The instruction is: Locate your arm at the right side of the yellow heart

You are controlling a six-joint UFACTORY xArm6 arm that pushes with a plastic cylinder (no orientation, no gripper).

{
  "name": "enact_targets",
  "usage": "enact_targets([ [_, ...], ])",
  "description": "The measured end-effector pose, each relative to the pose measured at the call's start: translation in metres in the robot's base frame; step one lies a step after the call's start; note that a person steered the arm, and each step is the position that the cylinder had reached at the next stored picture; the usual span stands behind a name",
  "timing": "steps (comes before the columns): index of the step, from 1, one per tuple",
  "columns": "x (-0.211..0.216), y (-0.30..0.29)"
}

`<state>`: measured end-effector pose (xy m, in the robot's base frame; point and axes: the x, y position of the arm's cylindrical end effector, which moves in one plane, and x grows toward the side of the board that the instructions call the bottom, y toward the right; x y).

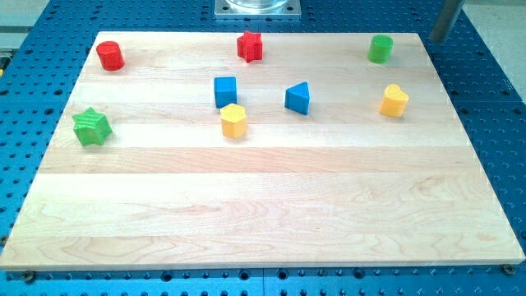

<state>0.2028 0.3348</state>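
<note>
The yellow heart (394, 100) lies on the wooden board (263, 214) at the view's right. My rod comes in at the view's top right corner. My tip (435, 41) sits at the board's top right corner, above and to the right of the yellow heart and well apart from it. The green cylinder (380, 48) is just left of the tip.
A red cylinder (109, 56) is at the top left and a red star (250, 46) at top centre. A blue cube (225, 91), a yellow hexagon (233, 121) and a blue triangle (298, 98) are mid-board. A green star (91, 127) is at the left.
</note>
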Motion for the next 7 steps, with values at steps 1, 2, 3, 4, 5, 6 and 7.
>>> enact_targets([
  [1,0.0,-0.004],
  [2,-0.009,-0.06],
  [3,-0.01,-0.066],
  [4,-0.009,-0.066],
  [5,-0.006,-0.077],
  [6,0.018,-0.069],
  [7,0.05,-0.061],
])
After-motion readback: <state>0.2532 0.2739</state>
